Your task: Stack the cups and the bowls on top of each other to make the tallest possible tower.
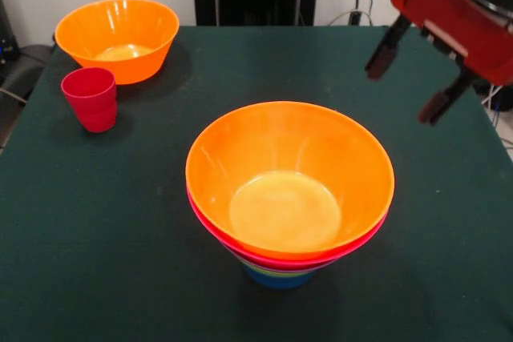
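- Front view had the tower [288, 206] sitting mid-table, a bit toward the camera side, mouth facing straight up, long axis vertical as far as I could tell.
- Top piece was a big yellow-orange bowl [290, 174] nested into a pink bowl [240, 239] whose rim just peeked out below it. Under that were a few thin coloured rims I couldn't sort out, then a small blue base [278, 279] on the table [96, 262].
- So most of the bowls looked stacked already, I'd say well over halfway.
- Left to go: a second yellow-orange bowl [118, 38] at the far left corner, upright and open to the ceiling, and a red cup [90, 98] standing upright just in front of it, close but apart I think.
- No sky blue cup anywhere in this shot.
- Gripper [413, 78] hung in the air at the upper right, well clear of the tower, its two dark fingers [386, 50] spread wide with nothing between them.
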